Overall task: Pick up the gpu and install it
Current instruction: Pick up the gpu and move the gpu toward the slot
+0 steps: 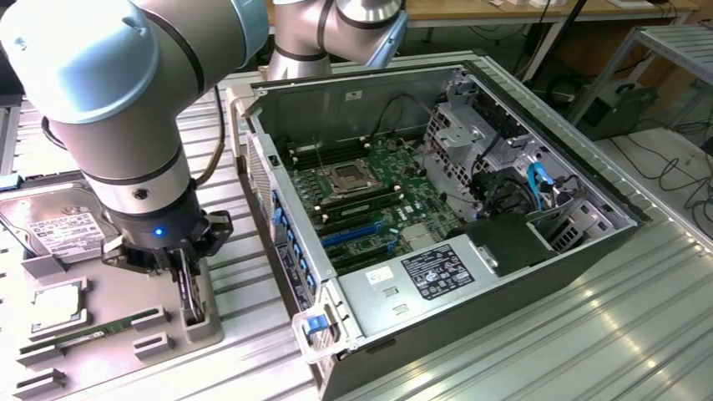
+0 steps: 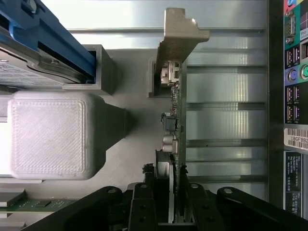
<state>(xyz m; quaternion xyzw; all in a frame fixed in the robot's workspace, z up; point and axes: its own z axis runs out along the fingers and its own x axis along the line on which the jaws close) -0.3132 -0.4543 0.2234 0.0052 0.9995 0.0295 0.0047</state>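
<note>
at about 8 o'clock from the open pc case (image 1: 334, 92) in the exterior view, my gripper (image 1: 187, 271) was down over the gpu (image 1: 194, 301), which stood on edge in its grey holder (image 1: 207, 324). my fingers (image 2: 144, 202) were pinched on both faces of the card, so i'd call it gripped but not lifted. its long axis ran roughly 12 to 6, with the metal bracket (image 2: 180, 33) at the end away from my fingers. the blue slots (image 1: 354, 234) sat off at 2 o'clock, angled more like 8 to 2.

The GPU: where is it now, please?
The gpu stands edge-on in the grey holder at the exterior view's left, beside the computer case, beneath the end effector.
</note>
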